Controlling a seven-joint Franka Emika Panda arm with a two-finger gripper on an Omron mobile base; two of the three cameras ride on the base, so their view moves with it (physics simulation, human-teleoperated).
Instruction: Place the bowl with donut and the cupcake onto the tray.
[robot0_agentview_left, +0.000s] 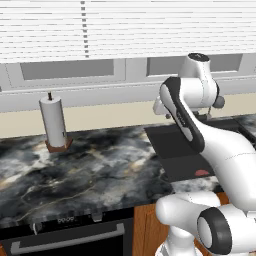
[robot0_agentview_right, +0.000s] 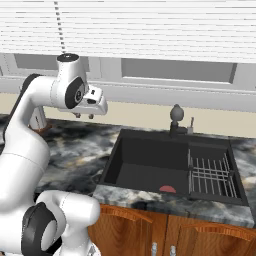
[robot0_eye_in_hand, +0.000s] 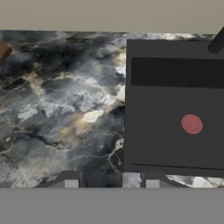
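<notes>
The bowl, the donut, the cupcake and the tray are all out of view. My gripper (robot0_agentview_right: 83, 116) hangs high above the dark marbled counter (robot0_agentview_right: 75, 150), just left of the sink, pointing down. In the hand view its two finger tips (robot0_eye_in_hand: 70, 181) stand apart at the bottom edge, and my gripper (robot0_eye_in_hand: 111, 181) is open with nothing between them. Below it lie bare counter (robot0_eye_in_hand: 61, 113) and the left part of the black sink (robot0_eye_in_hand: 175, 144).
The black sink basin (robot0_agentview_right: 150, 170) has a small red round spot (robot0_agentview_right: 167, 189) on its floor and a wire rack (robot0_agentview_right: 212, 175) on its right side. A faucet (robot0_agentview_right: 176, 120) stands behind it. A paper towel roll (robot0_agentview_left: 54, 125) stands at the counter's back left.
</notes>
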